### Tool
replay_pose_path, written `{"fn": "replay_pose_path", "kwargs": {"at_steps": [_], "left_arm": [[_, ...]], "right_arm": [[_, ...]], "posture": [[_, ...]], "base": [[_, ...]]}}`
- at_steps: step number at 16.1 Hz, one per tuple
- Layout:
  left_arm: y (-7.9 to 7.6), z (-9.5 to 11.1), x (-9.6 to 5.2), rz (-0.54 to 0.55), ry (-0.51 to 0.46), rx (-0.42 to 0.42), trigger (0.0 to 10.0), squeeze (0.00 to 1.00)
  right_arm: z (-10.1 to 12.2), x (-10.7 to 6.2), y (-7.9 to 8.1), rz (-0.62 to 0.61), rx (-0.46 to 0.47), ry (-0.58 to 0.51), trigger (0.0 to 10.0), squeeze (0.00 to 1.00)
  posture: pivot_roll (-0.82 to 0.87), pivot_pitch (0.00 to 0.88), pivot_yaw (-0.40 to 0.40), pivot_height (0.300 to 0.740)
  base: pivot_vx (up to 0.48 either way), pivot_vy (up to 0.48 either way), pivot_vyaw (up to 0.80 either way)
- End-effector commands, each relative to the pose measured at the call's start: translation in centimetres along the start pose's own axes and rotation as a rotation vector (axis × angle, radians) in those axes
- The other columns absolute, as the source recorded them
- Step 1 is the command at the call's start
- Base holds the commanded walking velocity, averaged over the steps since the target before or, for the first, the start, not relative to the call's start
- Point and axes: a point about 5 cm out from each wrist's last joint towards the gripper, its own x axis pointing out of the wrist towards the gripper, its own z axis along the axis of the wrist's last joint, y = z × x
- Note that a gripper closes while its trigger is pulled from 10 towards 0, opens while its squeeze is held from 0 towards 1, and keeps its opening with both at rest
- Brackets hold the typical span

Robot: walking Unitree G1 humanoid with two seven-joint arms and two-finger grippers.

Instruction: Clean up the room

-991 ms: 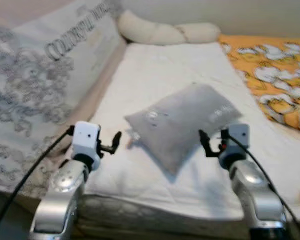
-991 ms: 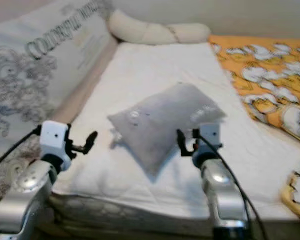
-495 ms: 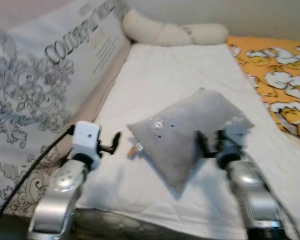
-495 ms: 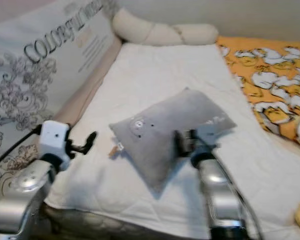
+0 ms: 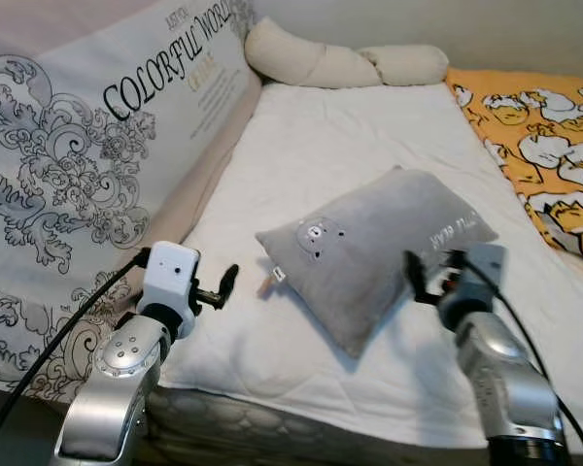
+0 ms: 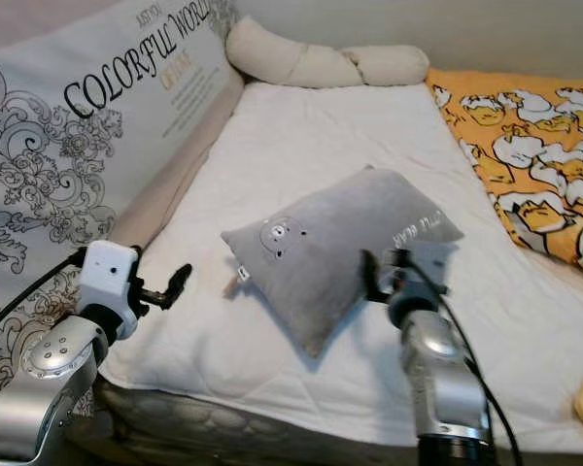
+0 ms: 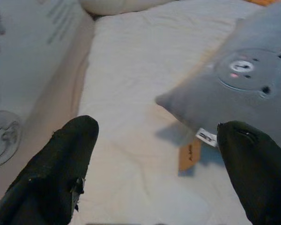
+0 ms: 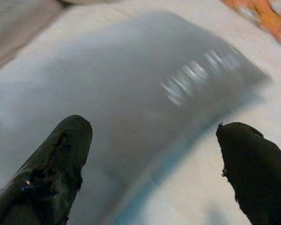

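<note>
One grey pillow (image 5: 374,252) (bear-face print)

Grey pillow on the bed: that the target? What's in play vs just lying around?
In play:
- grey pillow, askew on the white mattress
- right gripper, open, beside the pillow
- left gripper, open, near its tagged corner

Lying about:
- cream bolster at the far end
- orange duck blanket
- printed side panel

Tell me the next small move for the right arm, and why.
Probably ease the right pincer forward and down onto the pillow. Its fingers are open, the pillow's edge lies just ahead between them, untouched, askew on the bed. The left pincer hangs open near the pillow's tagged corner.
</note>
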Motion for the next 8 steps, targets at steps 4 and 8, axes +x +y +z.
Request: {"fn": "replay_pose_path", "kwargs": {"at_steps": [4,8], "left_arm": [[-0.2,0.9,1.3,-0.234,0.002,0.087,10.0,0.00],[0.7,1.4,1.7,-0.288,0.000,0.111,10.0,0.00]], "right_arm": [[-1.9,2.4,-1.0,-0.027,0.305,0.183,10.0,1.00],[-2.0,4.6,-0.1,0.160,0.702,0.176,10.0,1.00]], "posture": [[0.03,0.000,0.070,0.740],[0.03,0.000,0.079,0.740]], "base": [[0.000,0.000,0.00],[0.000,0.000,0.00]]}}
